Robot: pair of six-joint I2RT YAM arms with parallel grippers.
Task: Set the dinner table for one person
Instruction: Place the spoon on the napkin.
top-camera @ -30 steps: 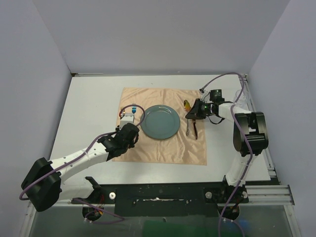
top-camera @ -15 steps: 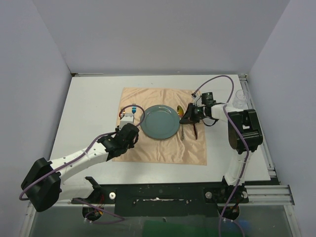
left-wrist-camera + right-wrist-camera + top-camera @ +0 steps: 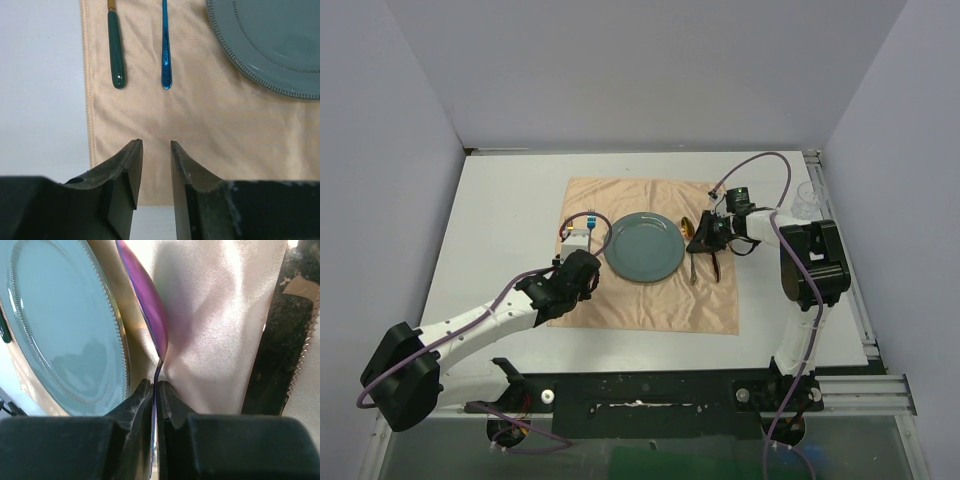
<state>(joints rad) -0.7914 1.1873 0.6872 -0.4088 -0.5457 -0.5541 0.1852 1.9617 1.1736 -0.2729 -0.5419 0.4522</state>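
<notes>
The white dinner table (image 3: 500, 220) carries a peach cloth (image 3: 650, 300) with a grey-green plate (image 3: 643, 247) on it. My right gripper (image 3: 705, 236) is just right of the plate, low over the cloth. In the right wrist view it (image 3: 156, 385) is shut on the thin handle of an iridescent spoon (image 3: 147, 305), whose bowl lies beside the plate's rim (image 3: 65, 325). My left gripper (image 3: 154, 145) is open and empty above the cloth's left part. A green-handled utensil (image 3: 117, 55) and a blue-handled utensil (image 3: 166, 50) lie ahead of it, left of the plate (image 3: 280, 45).
A dark-handled knife with a serrated blade (image 3: 280, 340) lies on the cloth right of the spoon; it also shows in the top view (image 3: 717, 262). A clear glass (image 3: 804, 203) stands by the table's right rail. Grey walls enclose the table.
My right gripper has moved down and slightly left with the spoon, beside the plate's right rim. My left arm has stayed still.
</notes>
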